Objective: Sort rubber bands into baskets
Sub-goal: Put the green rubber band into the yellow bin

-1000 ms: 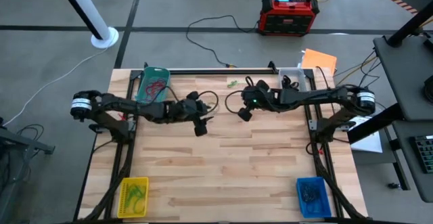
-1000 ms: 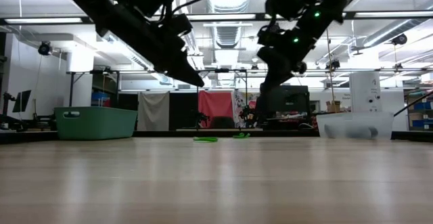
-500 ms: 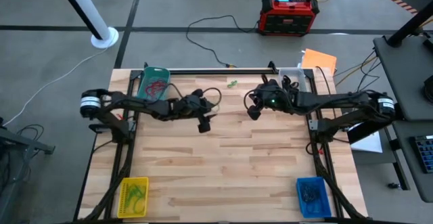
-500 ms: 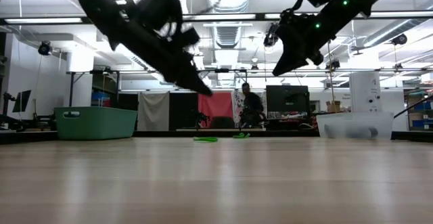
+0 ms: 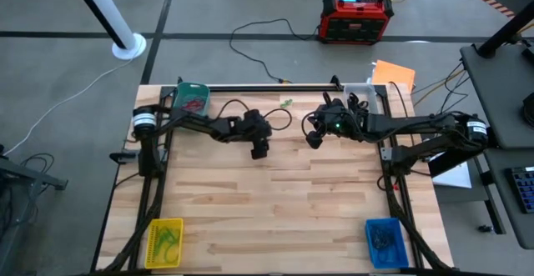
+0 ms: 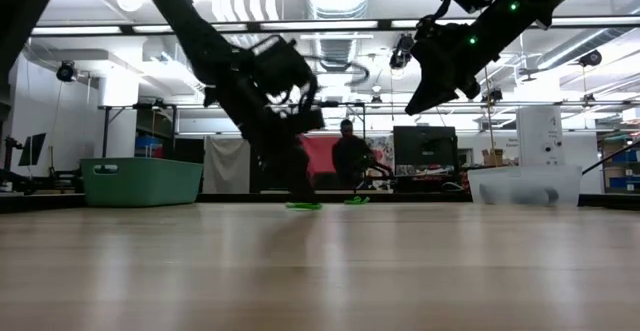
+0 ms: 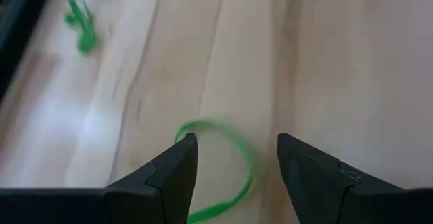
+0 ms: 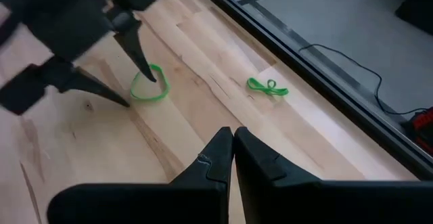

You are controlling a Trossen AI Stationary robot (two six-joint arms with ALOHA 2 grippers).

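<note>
A green rubber band (image 7: 226,158) lies flat on the wood near the table's middle. My left gripper (image 7: 235,158) is open just over it, slanting down, one fingertip at the loop's rim and the other outside it (image 8: 150,85). A second, twisted green band (image 8: 267,86) lies nearer the far edge (image 5: 286,102). My right gripper (image 8: 233,135) is shut on nothing, held high to the right (image 5: 311,137). The teal basket (image 5: 190,99) holds red bands. The clear basket (image 5: 360,92) stands far right, the yellow basket (image 5: 164,241) near left and the blue basket (image 5: 385,241) near right. My left gripper comes at the green band (image 6: 305,206) slanting down from the table's left. Its fingertips (image 7: 184,146) stand right at the loop, which lies flat on the wood. I cannot tell whether they touch it.
A red-and-black box (image 5: 356,17) and cables lie on the floor past the far edge. An orange sheet (image 5: 394,73) sits behind the clear basket. A person (image 6: 348,161) stands in the room behind. Bare wood stretches across the middle and near half of the table (image 5: 275,209).
My left gripper has swung toward the table's right and far edge and sunk steeply, tipping further down, until its open fingers reach the green band. My right gripper has drawn back toward the right edge and risen a little, staying shut.
</note>
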